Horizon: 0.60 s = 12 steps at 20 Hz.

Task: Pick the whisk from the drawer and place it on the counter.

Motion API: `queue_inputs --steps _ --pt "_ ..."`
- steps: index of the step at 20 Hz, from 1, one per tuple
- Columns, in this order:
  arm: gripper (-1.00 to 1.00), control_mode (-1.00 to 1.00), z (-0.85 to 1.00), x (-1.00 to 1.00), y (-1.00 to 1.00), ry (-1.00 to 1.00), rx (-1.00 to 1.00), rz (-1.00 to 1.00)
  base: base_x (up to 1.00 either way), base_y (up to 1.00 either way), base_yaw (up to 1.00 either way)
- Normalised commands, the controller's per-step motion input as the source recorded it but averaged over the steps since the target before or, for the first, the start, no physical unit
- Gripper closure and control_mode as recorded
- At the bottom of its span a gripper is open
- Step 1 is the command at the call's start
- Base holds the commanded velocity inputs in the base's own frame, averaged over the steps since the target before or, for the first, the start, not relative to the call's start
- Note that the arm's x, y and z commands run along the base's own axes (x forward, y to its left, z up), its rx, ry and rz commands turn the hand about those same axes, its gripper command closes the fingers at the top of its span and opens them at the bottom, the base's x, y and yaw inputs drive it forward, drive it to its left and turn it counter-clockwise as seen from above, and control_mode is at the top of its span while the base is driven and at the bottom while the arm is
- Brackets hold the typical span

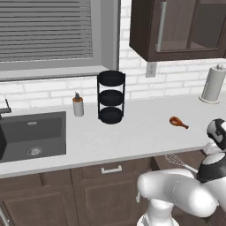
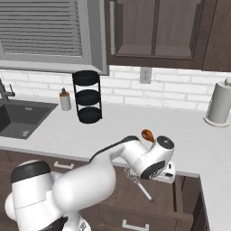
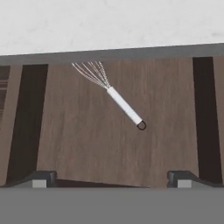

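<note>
Hand view: whisk (image 3: 114,91) lies flat on the wooden floor of the open drawer (image 3: 87,140), wire head tucked under the counter (image 3: 109,22) front edge, handle slanting away from that edge toward the drawer's middle.
Gripper (image 3: 111,179): fingers spread wide apart, holding nothing, hanging above the drawer floor, clear of the whisk.
Right base view: whisk (image 2: 137,182) in the drawer, just under the hand.
Counter: drumstick-shaped item (image 1: 178,122) toward the front edge, above the drawer.
Back edge: paper towel roll (image 1: 213,84), black tiered rack (image 1: 111,97), soap bottle (image 1: 78,105).
Sink (image 1: 33,134): set into the counter's left part.
</note>
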Motion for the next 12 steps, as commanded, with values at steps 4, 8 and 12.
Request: queue_inputs --steps 4,8,12 --pt "-1.0 -1.0 -0.6 0.05 -0.05 0.0 0.04 0.08 0.0 0.0 0.0" --pt "-1.0 -1.0 -0.67 0.18 -0.05 0.0 0.03 0.1 0.0 0.0 0.0" --pt "-1.0 -1.0 -0.63 0.16 0.0 0.0 0.0 0.1 0.0 0.0 0.0"
